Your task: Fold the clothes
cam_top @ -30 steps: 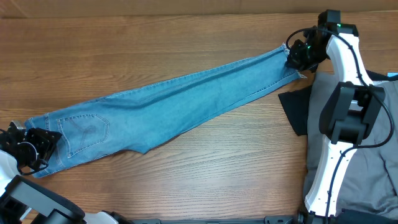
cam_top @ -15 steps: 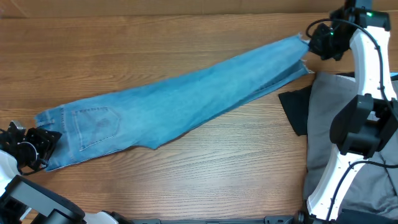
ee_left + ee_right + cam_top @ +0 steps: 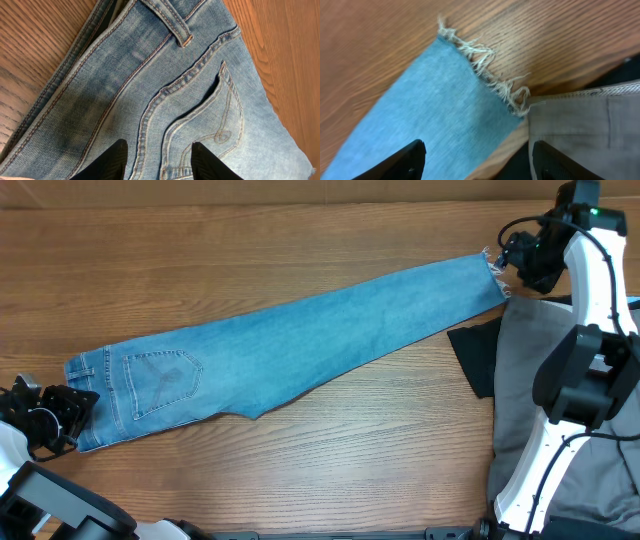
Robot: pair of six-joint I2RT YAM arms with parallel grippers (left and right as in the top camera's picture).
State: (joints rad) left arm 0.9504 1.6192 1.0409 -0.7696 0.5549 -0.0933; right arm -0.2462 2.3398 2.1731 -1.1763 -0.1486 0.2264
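Two arms reach low to opposite ends of the jeans [image 3: 300, 340]: left jaws part open over waistband [image 3: 75, 85], right jaws wide above hem [image 3: 485, 70].

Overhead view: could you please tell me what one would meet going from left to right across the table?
left gripper → back pocket → jeans leg → frayed hem → right gripper
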